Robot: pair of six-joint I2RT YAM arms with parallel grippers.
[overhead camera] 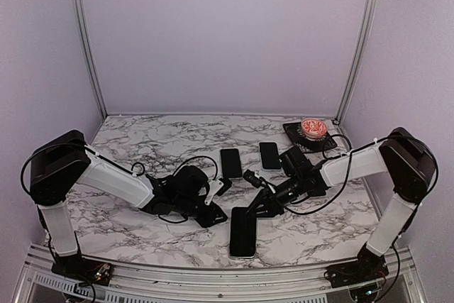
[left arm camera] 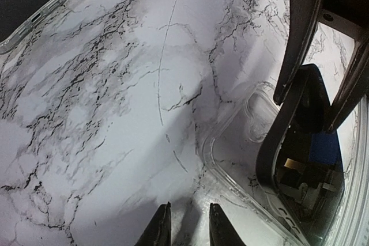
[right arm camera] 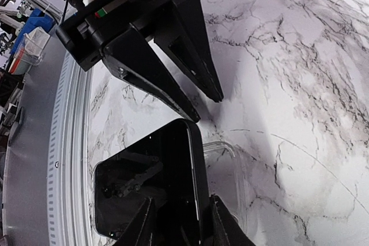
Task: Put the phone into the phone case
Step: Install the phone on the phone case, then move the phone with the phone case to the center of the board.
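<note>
Beyond the phone (overhead camera: 242, 232), dark handset (overhead camera: 230, 162), second handset (overhead camera: 269, 155), red dish (overhead camera: 314, 129)

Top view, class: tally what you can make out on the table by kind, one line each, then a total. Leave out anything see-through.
Phones: 3 (front phone, middle phone, back phone)
Robot arms: 2 (left arm, right arm)
Red and white dish: 1
Black tray: 1
Total: 7

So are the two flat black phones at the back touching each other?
Apart. The top view shows bare marble tabletop between the left black phone and the right black phone.
</note>
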